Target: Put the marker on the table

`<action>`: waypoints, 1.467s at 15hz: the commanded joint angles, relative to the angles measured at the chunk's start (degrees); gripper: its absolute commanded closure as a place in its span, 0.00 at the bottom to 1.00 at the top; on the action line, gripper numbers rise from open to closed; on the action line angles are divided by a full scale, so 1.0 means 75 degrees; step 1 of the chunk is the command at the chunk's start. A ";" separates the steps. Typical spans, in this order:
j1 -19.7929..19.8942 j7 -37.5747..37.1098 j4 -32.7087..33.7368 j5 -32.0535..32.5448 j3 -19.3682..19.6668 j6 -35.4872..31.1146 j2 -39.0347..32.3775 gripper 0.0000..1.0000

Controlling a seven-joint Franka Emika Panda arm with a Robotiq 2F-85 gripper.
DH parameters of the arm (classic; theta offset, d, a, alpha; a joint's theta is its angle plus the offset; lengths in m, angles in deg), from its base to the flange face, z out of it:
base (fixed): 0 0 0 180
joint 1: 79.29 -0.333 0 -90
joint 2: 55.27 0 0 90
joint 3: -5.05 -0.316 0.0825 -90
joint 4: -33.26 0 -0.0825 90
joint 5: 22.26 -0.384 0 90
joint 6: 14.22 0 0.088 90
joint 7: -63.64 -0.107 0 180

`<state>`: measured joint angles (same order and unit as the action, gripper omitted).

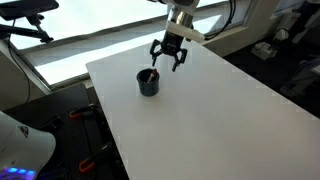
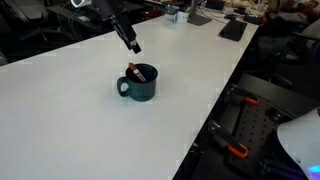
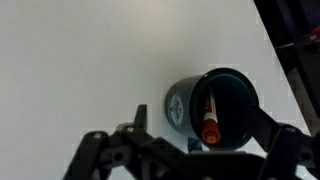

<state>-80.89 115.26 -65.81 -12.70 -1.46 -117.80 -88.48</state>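
Observation:
The marker, white with an orange end, stands inside a dark round cup on the white table. In both exterior views the cup sits toward one side of the table, with the marker's tip showing over the rim. My gripper hangs a little above the cup. It is open and empty. In the wrist view its two fingers straddle the cup's mouth.
The table's edge drops to a dark floor with cables and red tools. A dark flat object and small items lie on the far end of the table. A window ledge runs behind it.

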 commanded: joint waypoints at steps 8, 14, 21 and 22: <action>-0.0234 0.0477 0.0762 0.0271 -0.0159 0.0694 -0.0586 0.00; -0.0423 0.0472 0.1124 0.0401 -0.0238 0.1145 -0.0960 0.00; -0.0451 0.0390 0.1424 0.0343 -0.0245 0.1380 -0.1277 0.42; -0.0446 0.0376 0.1472 0.0341 -0.0238 0.1407 -0.1317 0.49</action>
<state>-84.21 117.75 -57.45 -10.97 -3.18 -109.90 -97.15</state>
